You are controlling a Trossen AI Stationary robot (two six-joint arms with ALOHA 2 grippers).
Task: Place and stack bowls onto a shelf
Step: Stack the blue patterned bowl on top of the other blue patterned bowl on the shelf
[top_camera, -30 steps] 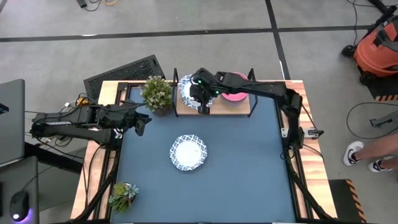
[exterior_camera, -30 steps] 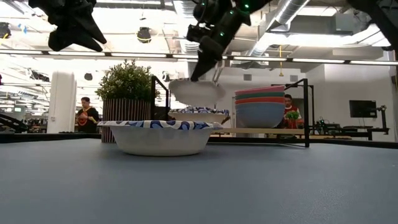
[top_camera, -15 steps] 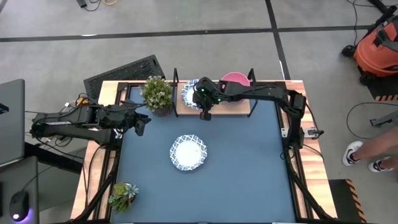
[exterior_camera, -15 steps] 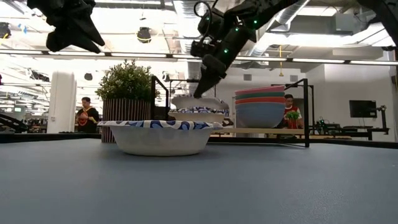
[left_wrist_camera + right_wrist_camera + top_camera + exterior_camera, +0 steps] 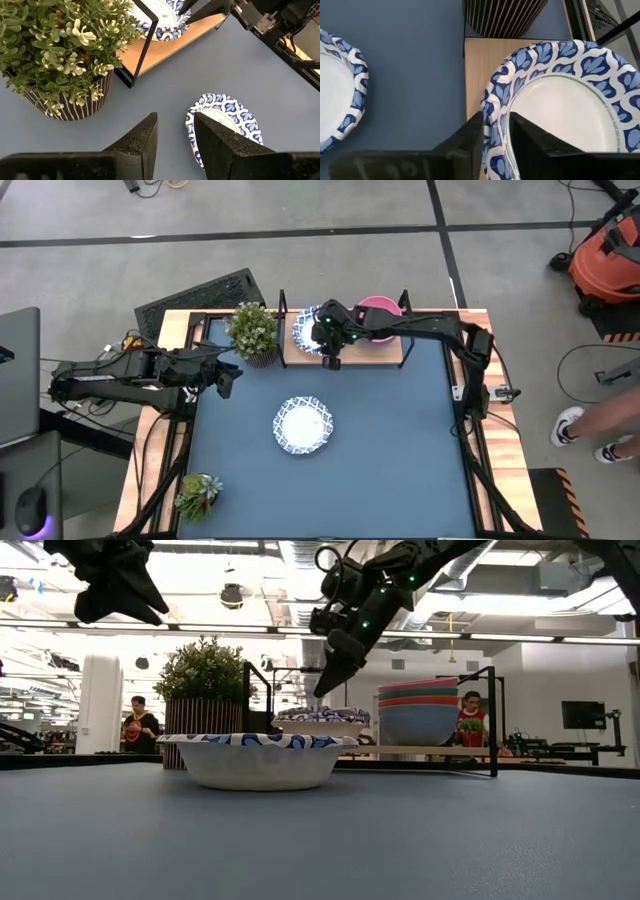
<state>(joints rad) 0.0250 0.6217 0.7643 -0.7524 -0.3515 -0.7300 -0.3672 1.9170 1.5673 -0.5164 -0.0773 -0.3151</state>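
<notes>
A white bowl with a blue patterned rim sits nested in another like it at the left end of the light wood shelf; it also shows in the low view. My right gripper is open. Its fingers stand either side of this bowl's near rim. In the low view its tips are a little above the rim. A stack of pink and teal bowls stands on the shelf's right part. Another patterned bowl rests on the blue tabletop. My left gripper waits open at the table's left.
A potted plant in a striped pot stands just left of the shelf's black end post. A small succulent sits at the near left corner. People show in the room behind the table. A person's feet are at the right.
My right gripper has brought the tilted patterned bowl down toward the shelf's left end. The bowl has dropped level into the patterned bowl there and sits nested in it. The fingertips, which were on the bowl's rim, now stand a little above it.
</notes>
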